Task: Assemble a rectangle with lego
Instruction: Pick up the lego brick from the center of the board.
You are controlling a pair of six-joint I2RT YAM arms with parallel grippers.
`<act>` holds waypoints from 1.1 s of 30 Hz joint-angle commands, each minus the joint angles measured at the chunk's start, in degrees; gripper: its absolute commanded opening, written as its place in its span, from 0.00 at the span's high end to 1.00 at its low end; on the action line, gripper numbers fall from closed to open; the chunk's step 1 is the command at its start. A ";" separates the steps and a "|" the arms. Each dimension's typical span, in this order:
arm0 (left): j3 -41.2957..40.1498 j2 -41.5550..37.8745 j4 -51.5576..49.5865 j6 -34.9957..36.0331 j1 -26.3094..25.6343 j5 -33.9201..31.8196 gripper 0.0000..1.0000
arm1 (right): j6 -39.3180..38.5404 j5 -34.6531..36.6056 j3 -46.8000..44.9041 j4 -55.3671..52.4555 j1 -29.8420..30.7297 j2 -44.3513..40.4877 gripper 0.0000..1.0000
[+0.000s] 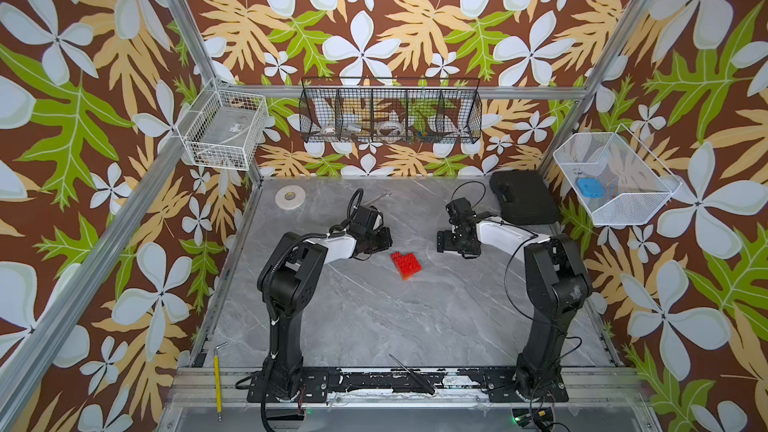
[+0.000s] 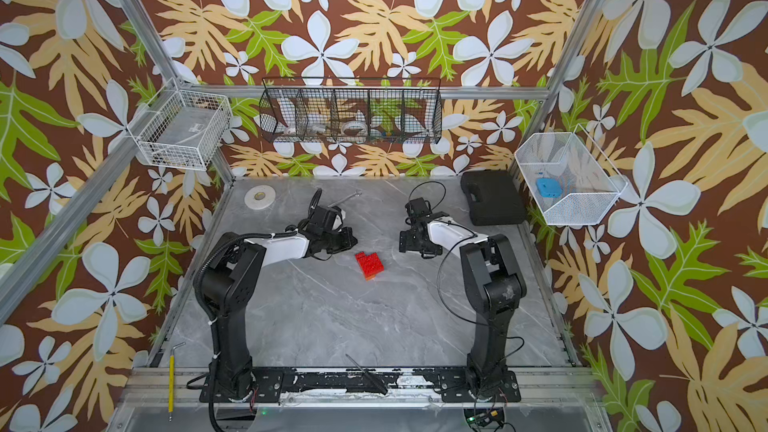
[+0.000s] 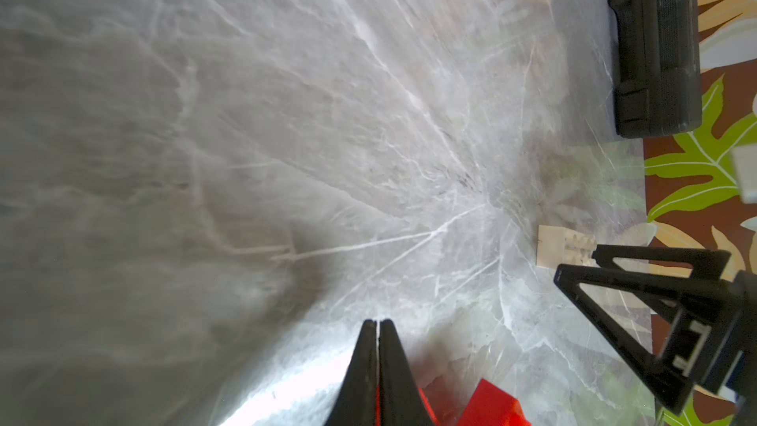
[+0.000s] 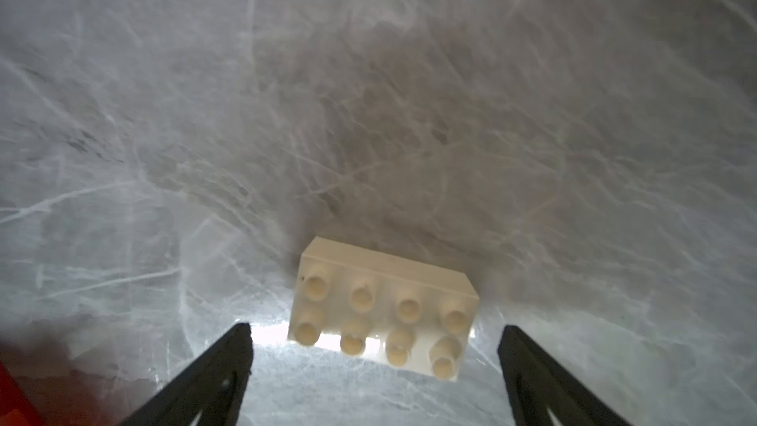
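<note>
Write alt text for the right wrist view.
A white eight-stud plastic brick lies studs up on the grey marbled table, centred before the right gripper, whose black jaws stand wide open and touch nothing.

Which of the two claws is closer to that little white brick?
Right. The right gripper hovers open with the white brick just ahead of its fingertips. The left gripper is shut, farther off, beside the red block.

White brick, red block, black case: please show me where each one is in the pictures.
white brick (image 4: 383,309): right wrist view, on its studded top face.
red block (image 1: 406,264): in a top view, on its studded upper side.
black case (image 1: 525,197): in a top view, on the middle of its lid.
</note>
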 commanded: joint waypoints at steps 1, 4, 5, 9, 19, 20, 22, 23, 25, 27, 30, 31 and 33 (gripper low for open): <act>-0.22 -0.05 -0.44 0.99 -0.02 1.38 0.92 | -0.11 -0.32 0.25 0.82 -0.11 0.59 0.11; -1.16 -0.49 -0.22 0.84 -0.02 1.27 0.92 | -0.29 -0.47 0.90 0.58 -0.09 1.52 0.16; -1.49 -0.56 0.19 0.75 -0.01 1.32 0.92 | -0.29 -0.44 1.06 0.47 -0.09 1.65 0.17; -2.38 -0.80 0.63 0.49 -0.08 1.40 0.92 | -0.49 -0.24 2.06 -0.10 -0.16 1.82 0.18; -3.01 -1.27 0.47 1.10 0.00 1.49 0.91 | -0.84 -0.34 3.72 -1.05 -0.11 3.32 0.24; -3.09 -1.32 0.54 1.03 -0.01 1.42 0.92 | -1.10 -0.28 3.90 -1.29 -0.13 3.48 0.24; -3.19 -1.44 0.50 1.01 0.05 1.32 0.92 | -1.84 0.08 4.33 -1.97 -0.09 3.76 0.25; -3.20 -1.43 0.46 0.88 0.04 1.30 0.92 | -2.16 0.31 4.50 -2.26 -0.09 3.80 0.26; -3.41 -1.58 0.63 0.68 0.01 1.29 0.91 | -2.76 1.03 4.63 -2.77 -0.09 3.94 0.29; -3.62 -1.72 0.80 0.45 -0.01 1.31 0.91 | -2.97 1.50 4.35 -2.61 -0.09 3.76 0.31; -3.80 -2.10 0.74 0.40 0.05 1.05 0.91 | -3.69 1.41 4.56 -3.38 -0.09 4.19 0.35; -3.80 -2.27 0.72 0.39 -0.02 0.94 0.91 | -4.00 1.40 4.46 -3.44 -0.13 4.21 0.36; -3.88 -2.58 0.59 0.37 -0.01 0.84 0.91 | -4.49 1.59 4.18 -3.40 -0.04 3.90 0.38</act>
